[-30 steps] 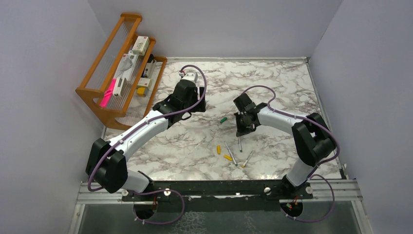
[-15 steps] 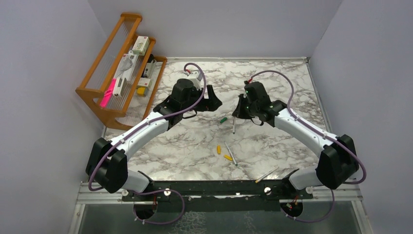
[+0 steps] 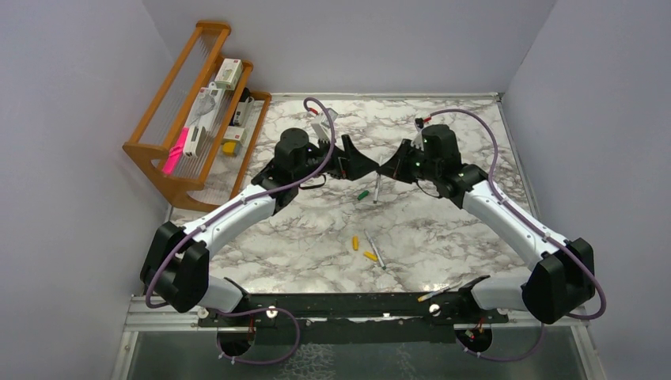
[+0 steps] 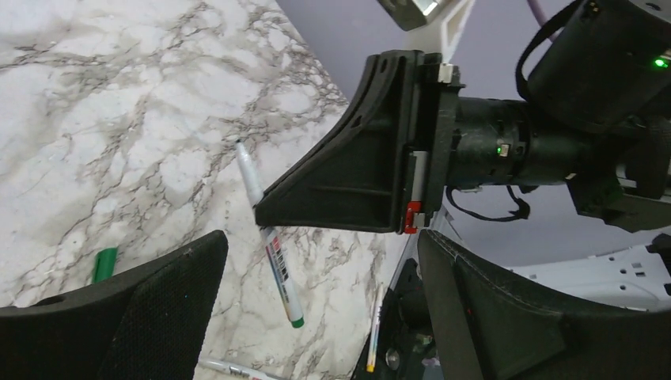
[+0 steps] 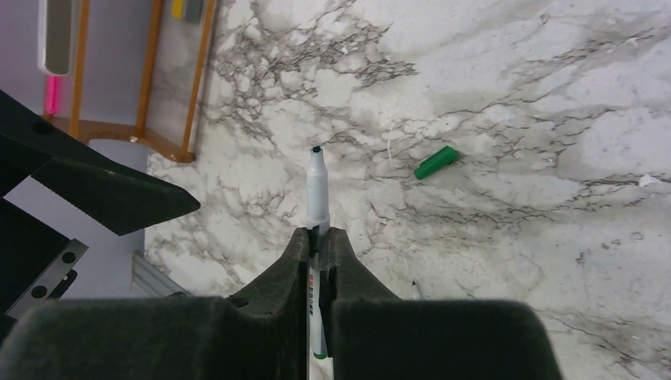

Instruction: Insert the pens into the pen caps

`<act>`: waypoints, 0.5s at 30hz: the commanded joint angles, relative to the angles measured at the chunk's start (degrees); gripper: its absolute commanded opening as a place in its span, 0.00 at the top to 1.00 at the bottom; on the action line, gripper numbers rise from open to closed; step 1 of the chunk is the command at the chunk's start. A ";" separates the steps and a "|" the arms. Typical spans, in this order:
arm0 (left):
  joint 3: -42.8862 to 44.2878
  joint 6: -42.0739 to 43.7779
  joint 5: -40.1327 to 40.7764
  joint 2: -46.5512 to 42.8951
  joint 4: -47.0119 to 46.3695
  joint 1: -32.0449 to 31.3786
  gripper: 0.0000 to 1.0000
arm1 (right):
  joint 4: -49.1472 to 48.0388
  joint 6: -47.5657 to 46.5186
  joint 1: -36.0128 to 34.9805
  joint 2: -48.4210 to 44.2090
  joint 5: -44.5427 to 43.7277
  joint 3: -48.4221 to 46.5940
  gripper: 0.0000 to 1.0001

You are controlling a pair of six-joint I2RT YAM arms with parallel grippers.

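Right gripper [image 5: 318,237] clamps a green-ended pen [image 5: 318,194] raised just beside the green cap [image 5: 436,162]. Left gripper [image 3: 362,164] gapes wide, facing it. Orange caps [image 3: 355,242] and a second pen [image 3: 375,251] lie nearer the arm bases than the green cap.

Right hand [image 3: 388,169] raised a pen [image 3: 377,190] up beside left hand [image 3: 364,163]

Nothing is legible: the pen [image 4: 277,265] carries a barcode and tiny red print, the boxes [image 3: 228,73] in the rack [image 3: 150,162] blurred labels.
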State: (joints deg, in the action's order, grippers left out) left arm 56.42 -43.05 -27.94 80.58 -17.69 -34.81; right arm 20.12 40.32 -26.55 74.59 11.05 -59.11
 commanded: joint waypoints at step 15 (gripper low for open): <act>-1.29 -1.18 -6.98 1.75 -6.83 -0.71 0.08 | -10.27 6.27 2.45 -4.55 10.93 -1.26 0.99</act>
State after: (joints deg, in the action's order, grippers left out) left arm 55.99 -43.81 -32.88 81.58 -22.39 -35.27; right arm 13.98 44.80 -24.67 72.05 19.14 -58.96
